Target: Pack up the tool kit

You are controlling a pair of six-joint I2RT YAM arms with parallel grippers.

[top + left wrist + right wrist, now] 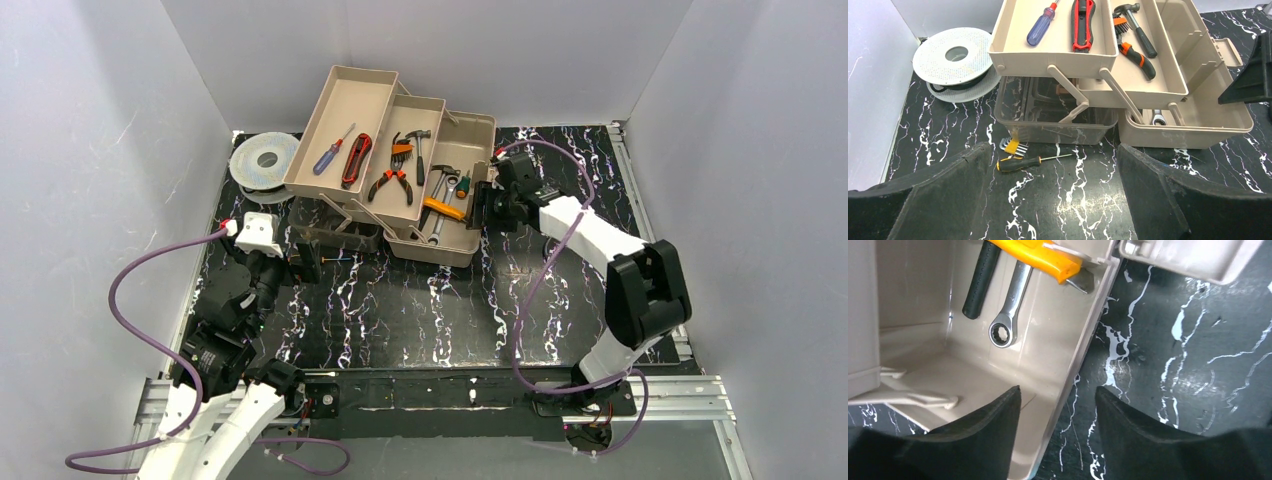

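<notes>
Bench (420,320): black marble-pattern sheet with white veining, enclosed on three sides by plain pale grey wall panels (90,150). A metal rail (680,385) runs along the near edge.

Large tan plastic toolbox (455,240) stands at the far centre, its cantilever trays (345,110) fanned open leftward and loaded with hand tools. A clear plastic bin (1053,117) sits on the bench beneath the trays. A black-and-yellow screwdriver (1020,161) lies loose on the bench just in front of the bin. Round grey spool (264,160) is at far left.

Left claw (1053,155): wide, empty, above the bench. Right claw (1057,392): spread, straddling the toolbox's right wall, gripping nothing.
</notes>
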